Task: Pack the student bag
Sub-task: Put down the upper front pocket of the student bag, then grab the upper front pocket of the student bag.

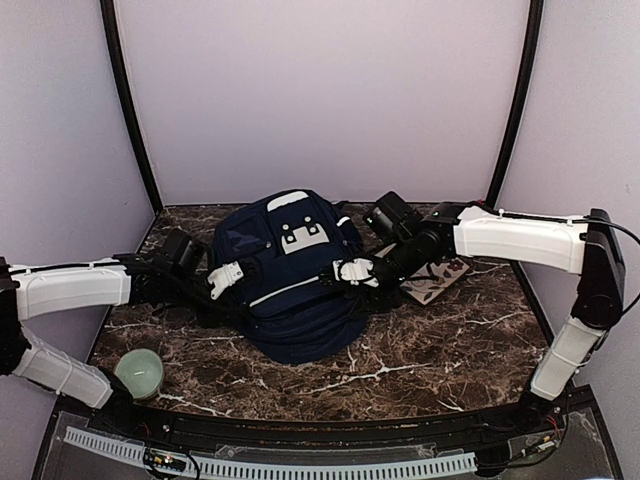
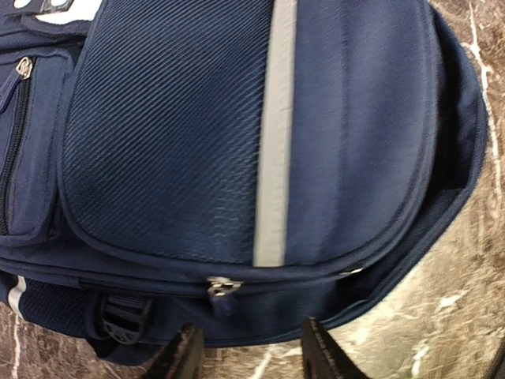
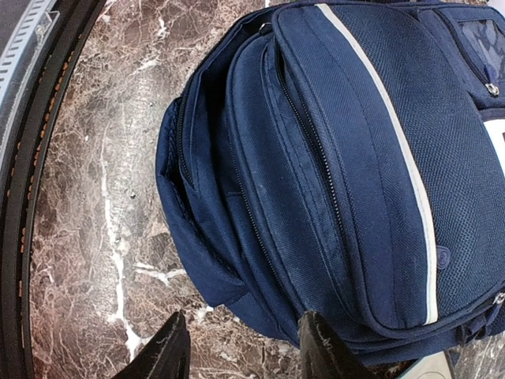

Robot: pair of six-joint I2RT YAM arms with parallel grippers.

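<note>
The student bag (image 1: 295,285), navy blue with grey stripes and white patches, lies flat in the middle of the marble table. My left gripper (image 1: 228,277) is at its left side, open. In the left wrist view the bag (image 2: 237,142) fills the frame. A zipper pull (image 2: 221,290) hangs just ahead of the left gripper (image 2: 252,357), which holds nothing. My right gripper (image 1: 352,271) is over the bag's right side, open. In the right wrist view the bag's zipped compartments (image 3: 355,158) lie just beyond the right gripper (image 3: 245,354), with bare table between its fingers.
A pale green candle jar (image 1: 139,372) stands at the near left by the left arm. A flat patterned card or book (image 1: 437,283) lies under the right forearm. Black posts and purple walls close the table's back and sides.
</note>
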